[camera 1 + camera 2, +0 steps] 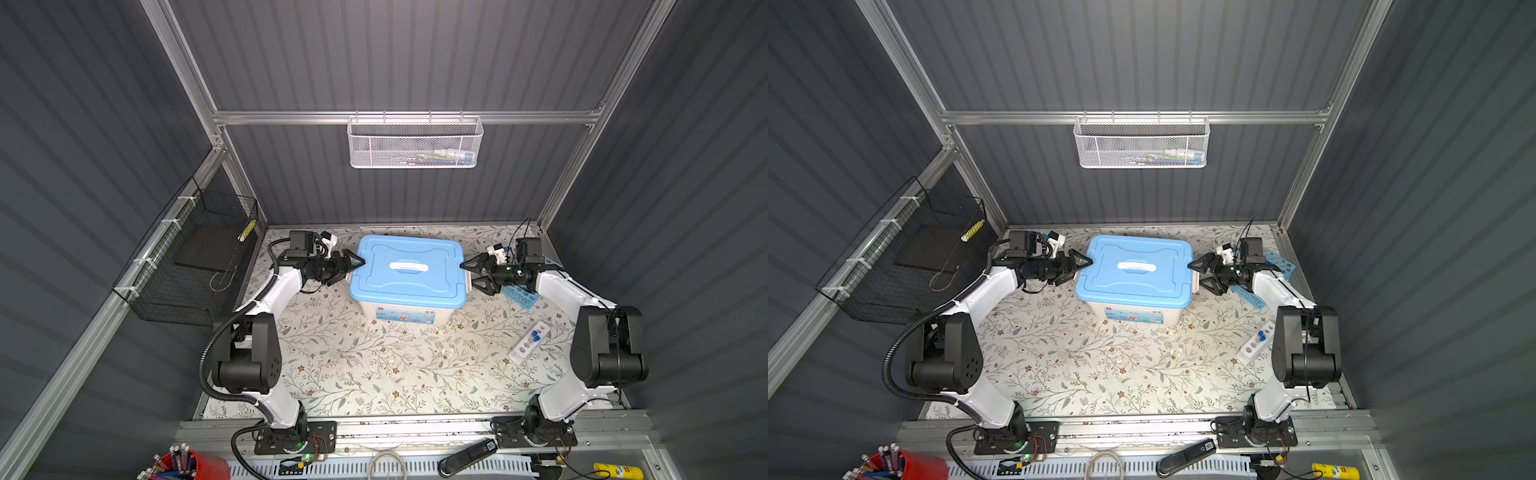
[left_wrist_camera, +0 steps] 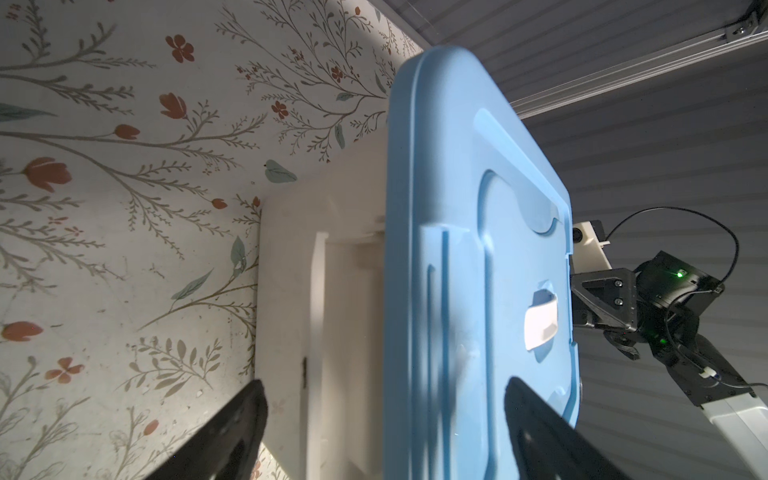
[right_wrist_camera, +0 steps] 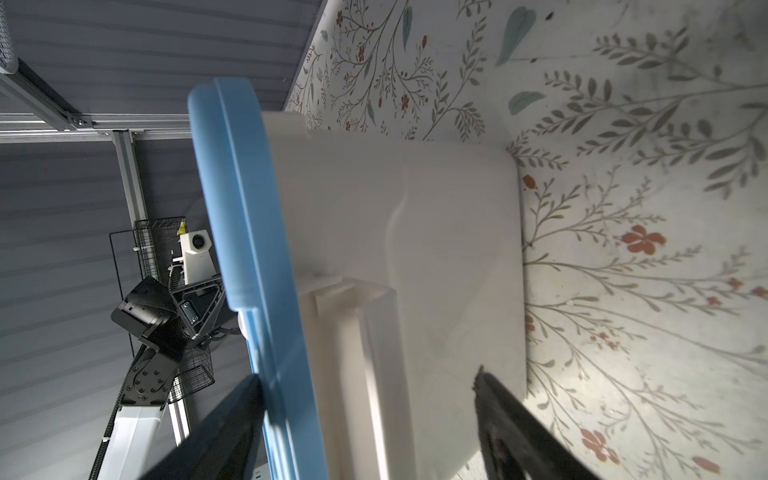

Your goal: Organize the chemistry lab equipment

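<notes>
A white tub with a blue lid (image 1: 407, 270) (image 1: 1136, 266) stands at the back middle of the flowered table. My left gripper (image 1: 353, 270) (image 1: 1081, 269) (image 2: 384, 384) is open at the tub's left end, one finger over the lid (image 2: 478, 249) and one beside the white latch. My right gripper (image 1: 467, 276) (image 1: 1195, 275) (image 3: 365, 376) is open at the right end, straddling the lid's edge (image 3: 249, 249) and the latch. A sky-blue many-holed rack (image 1: 521, 296) (image 1: 1281, 262) lies partly under the right arm. The small white tube rack (image 1: 528, 343) (image 1: 1252, 345) holds blue-capped test tubes (image 1: 536, 336).
A white mesh basket (image 1: 415, 143) hangs on the back wall. A black wire basket (image 1: 195, 257) is fixed to the left wall. The red cup of pens (image 1: 183, 465), a black device (image 1: 467, 457) and a yellow object (image 1: 617, 471) lie at the front edge.
</notes>
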`<state>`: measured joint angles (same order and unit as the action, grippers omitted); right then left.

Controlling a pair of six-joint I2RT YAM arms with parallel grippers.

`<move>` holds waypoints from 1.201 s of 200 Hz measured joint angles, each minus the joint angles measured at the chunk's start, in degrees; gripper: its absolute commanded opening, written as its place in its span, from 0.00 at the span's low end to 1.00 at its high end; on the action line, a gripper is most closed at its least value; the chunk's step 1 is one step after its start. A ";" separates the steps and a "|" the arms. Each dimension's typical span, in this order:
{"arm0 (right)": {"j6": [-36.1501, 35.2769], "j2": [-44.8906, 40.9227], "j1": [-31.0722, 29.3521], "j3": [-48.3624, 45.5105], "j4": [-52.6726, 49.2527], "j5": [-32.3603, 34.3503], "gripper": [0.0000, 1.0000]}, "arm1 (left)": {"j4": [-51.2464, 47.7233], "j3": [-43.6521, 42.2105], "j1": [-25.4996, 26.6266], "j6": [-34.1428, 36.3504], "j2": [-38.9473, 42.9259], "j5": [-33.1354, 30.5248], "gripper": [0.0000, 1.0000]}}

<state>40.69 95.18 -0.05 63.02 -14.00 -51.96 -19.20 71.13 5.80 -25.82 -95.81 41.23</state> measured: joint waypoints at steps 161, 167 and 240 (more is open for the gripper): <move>-8.52 0.20 -1.77 13.73 -24.94 4.55 0.54 | -8.98 6.86 5.99 0.13 -1.22 -6.10 0.77; -9.03 0.20 -1.90 14.73 -26.40 5.62 0.54 | -9.51 7.32 6.36 0.28 -1.18 -6.64 0.76; -12.24 6.40 -6.86 25.57 -39.08 16.39 0.46 | -14.45 9.99 7.67 1.25 -1.18 -10.73 0.68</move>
<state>28.45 101.58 -6.92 88.60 -53.08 -35.57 -33.65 81.12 13.47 -24.58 -96.99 30.50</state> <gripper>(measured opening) 0.478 0.694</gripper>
